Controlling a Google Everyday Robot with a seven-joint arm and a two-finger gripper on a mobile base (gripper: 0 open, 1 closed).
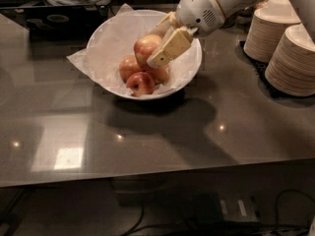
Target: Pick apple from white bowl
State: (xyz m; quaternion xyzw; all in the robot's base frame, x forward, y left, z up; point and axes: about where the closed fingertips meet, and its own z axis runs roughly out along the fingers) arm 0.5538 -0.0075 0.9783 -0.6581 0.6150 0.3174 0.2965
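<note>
Table [147,151], dark and glossy, fills the view. At far left we note white paper [83,60] poking out past the bowl [193,65] rim at 9 o'clock; the same crinkled sheet lines the bowl, which stands on the table at upper centre. Three other apples lie low in it: one at 8 o'clock [127,67], a red one with a stem dimple at 6 o'clock [141,83], and a third at 4 o'clock [161,75], partly hidden by a finger. The apple [144,47], orange-red over pale yellow, sits above these near the bowl's middle, inside the rim line. The gripper [156,50] pinches it: we see the near tan finger [170,45] flat against its right side and the far one reaching behind it from 1 o'clock. The white arm [211,6] enters from 2 o'clock across the right rim. Further right, well apart from the bowl, two stacks of plates [290,58] stand on a dark mat [256,63].
</note>
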